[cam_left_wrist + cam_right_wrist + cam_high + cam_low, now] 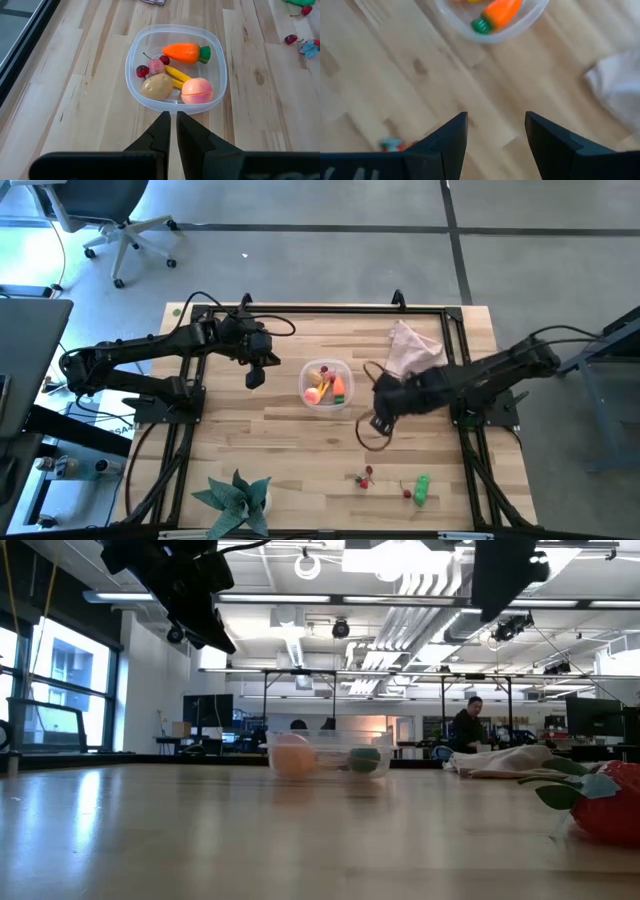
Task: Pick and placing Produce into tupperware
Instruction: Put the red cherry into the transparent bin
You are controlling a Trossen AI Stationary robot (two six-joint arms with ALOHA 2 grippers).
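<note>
Wooden table (250, 450) of pale planks, framed by dark rails, on a grey floor; open workshop with ceiling lights and a distant person (466, 726) visible beyond in the low view.

Near table centre: clear tupperware (326, 383), upright, holding an orange carrot (186, 52) with green top, a tan potato (157, 86), a pink-orange round piece (197, 90), a yellow stick (176, 74), a small pink piece (156, 65) and red cherries (143, 71).

Left of the container, raised above the table: left gripper (255, 376), fingers pressed together, holding nothing, pointed toward the container in the left wrist view.

Just right of the container: right gripper (380, 423), fingers spread with bare wood between them, holding nothing.

Behind the right arm, toward the far edge: pinkish-beige cloth (410, 347), crumpled.

Loose on the near part of the table, well apart from the container: more red cherries (366, 477), a green pepper (421, 488) and one further red piece (406, 493) just beside it.

At the near left edge: green leafy plant (236, 498).
</note>
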